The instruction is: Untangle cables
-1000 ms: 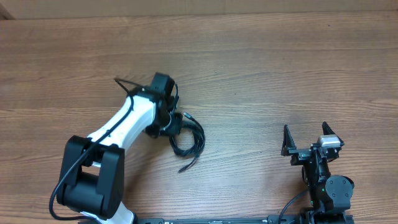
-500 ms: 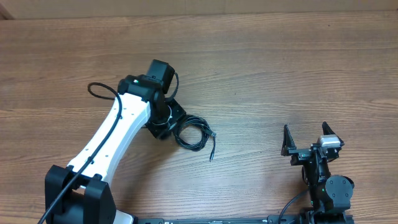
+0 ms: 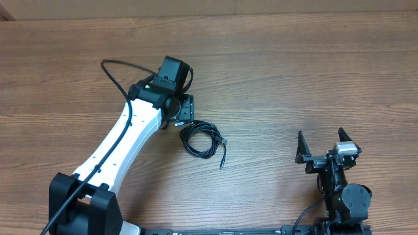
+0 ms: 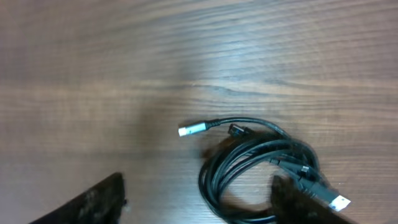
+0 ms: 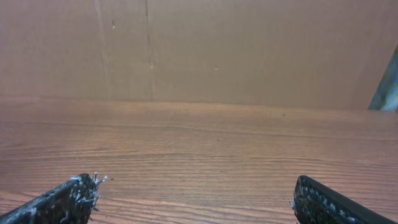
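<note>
Wood table (image 3: 294,78): cables (image 4: 261,162) coil partly behind left end effector (image 4: 198,200) finger, bottom cropped.

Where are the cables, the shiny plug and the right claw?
cables (image 3: 199,153): overhead view, bottom of the coil
silvery plug (image 4: 189,130): left wrist view, its metal tip
right gripper (image 3: 320,136): overhead view, between its fingertips

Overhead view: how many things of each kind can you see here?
Coiled bundle of thin black cables: 1
Black two-finger grippers: 2, the left gripper and the right gripper
Total: 3
</note>
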Robot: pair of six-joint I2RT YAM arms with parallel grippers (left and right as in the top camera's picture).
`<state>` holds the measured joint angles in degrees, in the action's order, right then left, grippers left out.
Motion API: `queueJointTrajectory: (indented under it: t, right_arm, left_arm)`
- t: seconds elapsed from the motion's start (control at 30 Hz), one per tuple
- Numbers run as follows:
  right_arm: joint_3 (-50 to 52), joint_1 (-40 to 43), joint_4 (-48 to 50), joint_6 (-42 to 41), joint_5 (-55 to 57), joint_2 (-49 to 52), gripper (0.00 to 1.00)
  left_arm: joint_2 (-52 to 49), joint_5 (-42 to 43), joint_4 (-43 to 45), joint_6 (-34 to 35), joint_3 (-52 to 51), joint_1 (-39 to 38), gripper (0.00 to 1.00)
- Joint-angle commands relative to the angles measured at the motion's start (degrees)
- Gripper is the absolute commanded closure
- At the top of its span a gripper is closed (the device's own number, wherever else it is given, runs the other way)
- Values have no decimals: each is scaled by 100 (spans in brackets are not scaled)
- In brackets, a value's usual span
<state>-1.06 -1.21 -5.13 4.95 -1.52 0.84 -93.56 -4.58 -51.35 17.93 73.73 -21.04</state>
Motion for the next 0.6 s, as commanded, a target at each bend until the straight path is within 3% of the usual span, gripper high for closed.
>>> queueJointTrajectory:
  t: [0.0,0.1,0.17,0.57]
  right_arm:
    - [59,-11,37,24,-4,-66,0]
    - [59,-11,37,22,-4,-66,0]
    - [59,-11,37,24,-4,-66,0]
    - [59,-11,37,22,-4,-66,0]
  left_arm:
    - [-96,946,-98,-1910,-31,-15,19]
    - [-98,1895,-208,-2758,-157,-17,21]
    - [-103,1871,-120,-2935,-297,-15,20]
    - [-170,1602,1480,-2949,-1526,-15,41]
